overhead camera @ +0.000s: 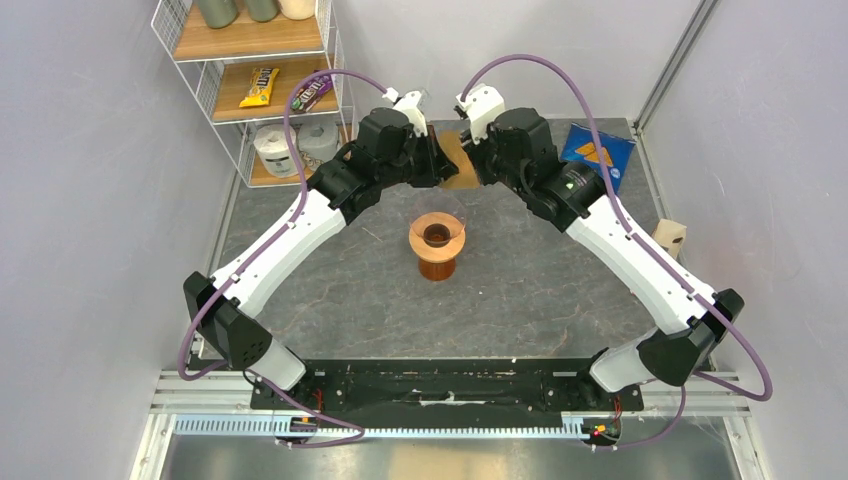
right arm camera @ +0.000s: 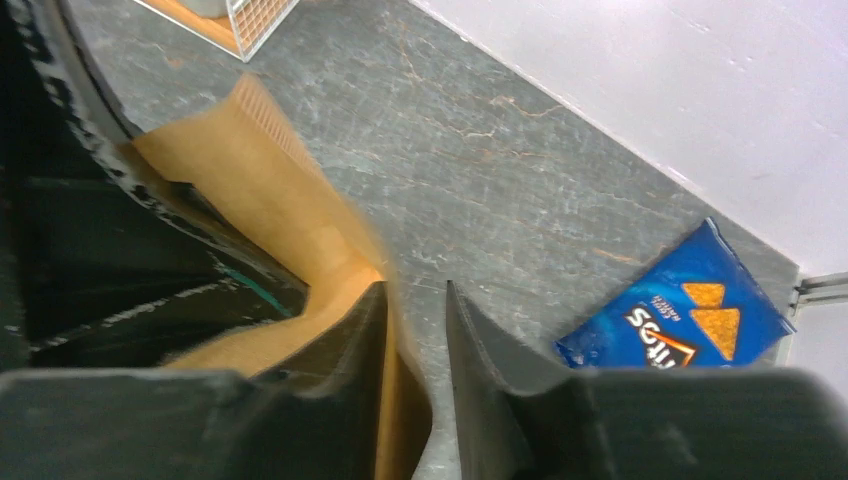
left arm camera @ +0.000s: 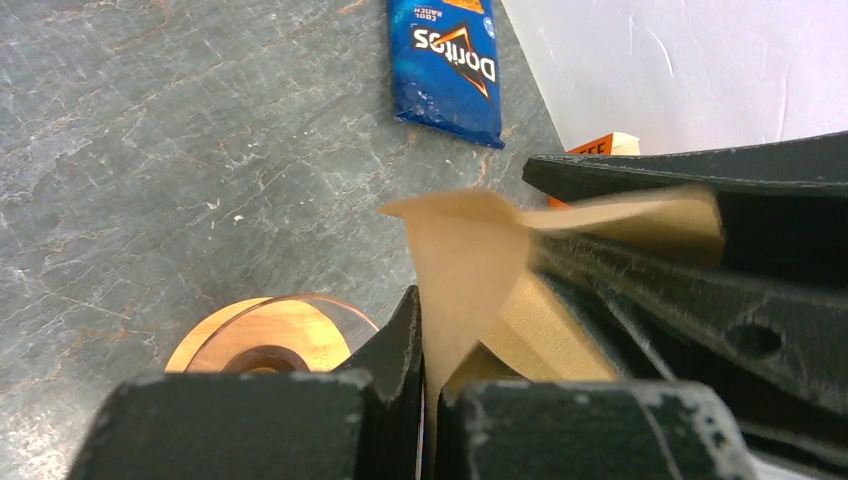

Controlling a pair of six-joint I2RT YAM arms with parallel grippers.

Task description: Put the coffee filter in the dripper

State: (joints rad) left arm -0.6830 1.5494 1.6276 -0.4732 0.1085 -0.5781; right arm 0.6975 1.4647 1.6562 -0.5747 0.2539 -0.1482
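The coffee filter is a light-brown paper held in the air between both grippers, behind the dripper. My left gripper is shut on its edge; in the left wrist view the paper rises from between the closed jaws. My right gripper is slightly open; in the right wrist view the filter wraps its left finger, and one layer lies in the gap. The orange-brown dripper stands upright on the table, below and nearer than the filter; it also shows in the left wrist view.
A blue Doritos bag lies at the back right, also seen from the left wrist and the right wrist. A wire shelf with snacks and white paper rolls stands back left. A small box sits at the right edge.
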